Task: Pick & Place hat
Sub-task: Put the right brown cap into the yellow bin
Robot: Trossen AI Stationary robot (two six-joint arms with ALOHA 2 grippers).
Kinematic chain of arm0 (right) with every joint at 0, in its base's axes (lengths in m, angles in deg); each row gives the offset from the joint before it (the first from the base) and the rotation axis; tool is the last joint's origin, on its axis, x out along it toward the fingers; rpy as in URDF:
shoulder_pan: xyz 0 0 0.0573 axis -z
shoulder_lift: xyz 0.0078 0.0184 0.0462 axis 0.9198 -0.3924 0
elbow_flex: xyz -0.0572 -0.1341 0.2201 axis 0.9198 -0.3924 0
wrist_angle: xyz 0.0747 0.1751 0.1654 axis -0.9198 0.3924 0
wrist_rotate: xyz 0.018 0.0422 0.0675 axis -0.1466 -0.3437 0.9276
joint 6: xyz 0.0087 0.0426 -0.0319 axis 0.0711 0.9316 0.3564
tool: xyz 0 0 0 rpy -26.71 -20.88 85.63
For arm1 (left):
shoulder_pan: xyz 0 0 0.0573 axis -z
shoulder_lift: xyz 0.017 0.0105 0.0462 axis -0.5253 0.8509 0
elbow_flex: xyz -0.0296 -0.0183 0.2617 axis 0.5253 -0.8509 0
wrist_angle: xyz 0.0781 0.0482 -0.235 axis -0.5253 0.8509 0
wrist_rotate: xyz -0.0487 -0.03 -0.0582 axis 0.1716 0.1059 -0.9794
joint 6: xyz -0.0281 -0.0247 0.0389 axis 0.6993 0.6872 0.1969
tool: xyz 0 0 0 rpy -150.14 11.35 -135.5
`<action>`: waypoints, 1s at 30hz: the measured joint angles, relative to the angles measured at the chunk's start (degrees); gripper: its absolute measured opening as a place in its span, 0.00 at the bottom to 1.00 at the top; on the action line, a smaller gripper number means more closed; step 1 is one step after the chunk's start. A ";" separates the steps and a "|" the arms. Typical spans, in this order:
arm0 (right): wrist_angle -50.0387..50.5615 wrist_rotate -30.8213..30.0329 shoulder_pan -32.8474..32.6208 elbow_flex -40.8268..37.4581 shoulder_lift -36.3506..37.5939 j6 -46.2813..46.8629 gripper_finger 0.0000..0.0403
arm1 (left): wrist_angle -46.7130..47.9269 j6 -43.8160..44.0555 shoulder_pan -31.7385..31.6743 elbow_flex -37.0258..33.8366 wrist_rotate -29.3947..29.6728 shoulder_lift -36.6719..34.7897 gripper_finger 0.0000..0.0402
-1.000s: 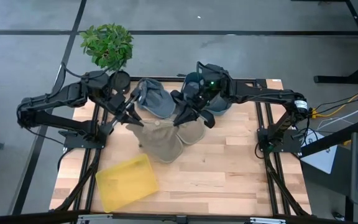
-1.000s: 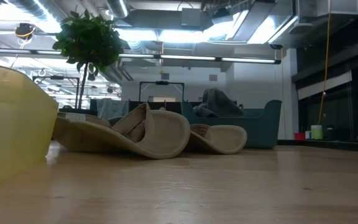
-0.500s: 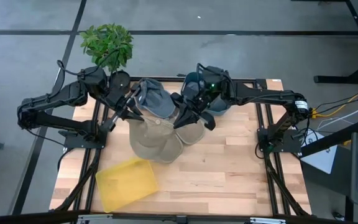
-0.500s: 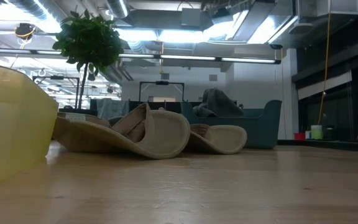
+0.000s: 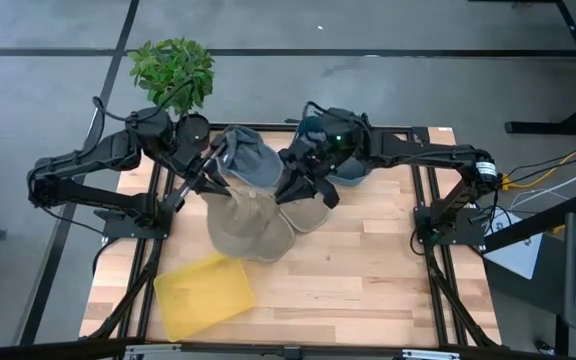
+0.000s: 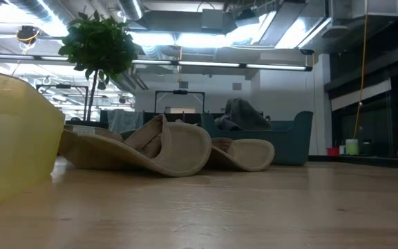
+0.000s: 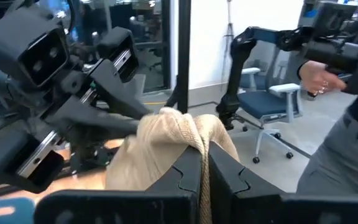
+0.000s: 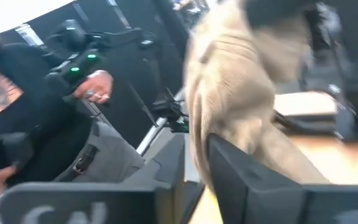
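A beige knitted hat point(image 5: 248, 228) hangs between my two grippers above the middle of the table. My left gripper point(image 5: 213, 183) is shut on its left side and shows with the cloth point(image 7: 166, 134) in its own wrist view point(image 7: 202, 171). My right gripper point(image 5: 290, 190) holds its right side; the hat point(image 8: 235, 81) rises past its fingers point(image 8: 197, 180). The low view shows neither gripper. My left gripper pinches a fold of the hat's edge point(image 7: 199, 140) between its two fingers, coming in level from the table's left. The cloth bunches up above the fingers. My right gripper has the hat's opposite edge point(image 8: 197, 146) between its two fingers, level from the table's right; the hat hangs slack between both.
A blue-grey hat point(image 5: 248, 158) and a dark teal bin point(image 5: 343, 170) lie at the far edge. Two beige hats point(image 6: 164, 149) point(image 6: 244, 153) rest on the table. A yellow bin point(image 5: 203, 293) stands near left, a plant point(image 5: 173, 72) far left. A person point(image 8: 36, 106) stands on the table's near side.
My right gripper has rolled about its own line while staying in place. The hanging part of the beige hat has drawn in toward the table's left and looks rounder from above. The hats in the low view have not stirred.
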 joint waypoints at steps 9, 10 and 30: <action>6.60 1.01 3.49 0.00 0.00 2.93 0.42 | 13.04 -1.49 0.02 0.02 14.41 -1.79 0.01; 6.88 -0.09 3.69 0.00 0.00 2.89 0.43 | 13.87 -1.50 0.02 0.02 16.76 -1.86 0.01; 8.68 -40.67 3.48 0.00 -0.07 0.50 0.47 | 16.38 -3.69 0.02 0.02 39.41 -1.93 0.01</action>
